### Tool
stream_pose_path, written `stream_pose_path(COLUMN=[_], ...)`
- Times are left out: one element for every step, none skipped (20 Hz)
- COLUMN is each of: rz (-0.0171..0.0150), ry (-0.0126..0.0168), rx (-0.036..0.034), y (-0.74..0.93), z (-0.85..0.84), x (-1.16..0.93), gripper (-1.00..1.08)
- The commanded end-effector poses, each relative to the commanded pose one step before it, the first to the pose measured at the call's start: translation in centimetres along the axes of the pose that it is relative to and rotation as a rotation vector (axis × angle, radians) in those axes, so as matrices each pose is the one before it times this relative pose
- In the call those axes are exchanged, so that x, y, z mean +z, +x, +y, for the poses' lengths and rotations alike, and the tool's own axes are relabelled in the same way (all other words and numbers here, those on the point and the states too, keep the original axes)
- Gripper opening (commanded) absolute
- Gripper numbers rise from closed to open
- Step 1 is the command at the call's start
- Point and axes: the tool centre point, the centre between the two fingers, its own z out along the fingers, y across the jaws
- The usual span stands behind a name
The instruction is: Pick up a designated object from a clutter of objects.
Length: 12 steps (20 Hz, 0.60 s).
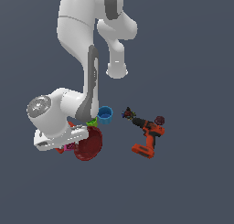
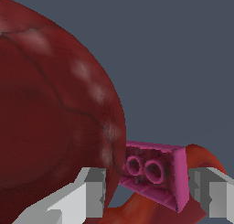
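Everything sits on a flat, plain slate-grey floor [image 1: 192, 186] with no walls or furniture to be seen around it. The white, many-jointed robot arm [image 1: 75, 31] rises at the top of the exterior view, folds down, and ends low on that view's left, its wrist bent over so the hand lies nearly level above the clutter.

The grey two-fingered gripper [image 2: 148, 191] stands with its fingers [image 2: 93, 191] apart. Between them lies the tiny magenta-pink plastic toy building brick (two round sockets show on its near face), with a gap on each side, so neither finger touches it.

Just beside that piece bulges the dark red glossy bowl [image 2: 50, 109], pressed close against its edge. Under and behind the pink piece curves the red-orange bottle [image 2: 203, 157].

In the exterior view, the small green cup [image 1: 92, 122] peeks out behind the bowl, with the small blue cup [image 1: 105, 114] just beside it. The orange-and-black power drill [image 1: 147, 136] lies well apart, toward the exterior view's right.
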Motion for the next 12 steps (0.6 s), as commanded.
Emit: stream_pose_path(rz=[-0.01795,0.00000,0.00000,0.00000,0.00000,0.00000,0.00000,0.00000,0.00000,0.01960,0.00000,0.00000], ry=[0.01855,0.00000,0.00000,0.00000,0.00000,0.00000,0.00000,0.00000,0.00000,-0.02328,0.00000,0.00000], rx=[-0.00940,0.00000,0.00000,0.00000,0.00000,0.00000,0.00000,0.00000,0.00000,0.01252,0.00000,0.00000], y=[-0.207,0.000,0.000,0.000,0.000,0.000,0.000,0.000,0.000,0.118,0.002,0.006], z=[-1.151,0.000,0.000,0.000,0.000,0.000,0.000,0.000,0.000,1.461,-0.014,-0.041], x=[1.590,0.000,0.000,0.000,0.000,0.000,0.000,0.000,0.000,-1.528,-0.026,-0.078], gripper=[-1.00,-1.00,-1.00,-1.00,-1.00,-1.00,-1.00,-1.00,-1.00,-1.00,-1.00,-1.00])
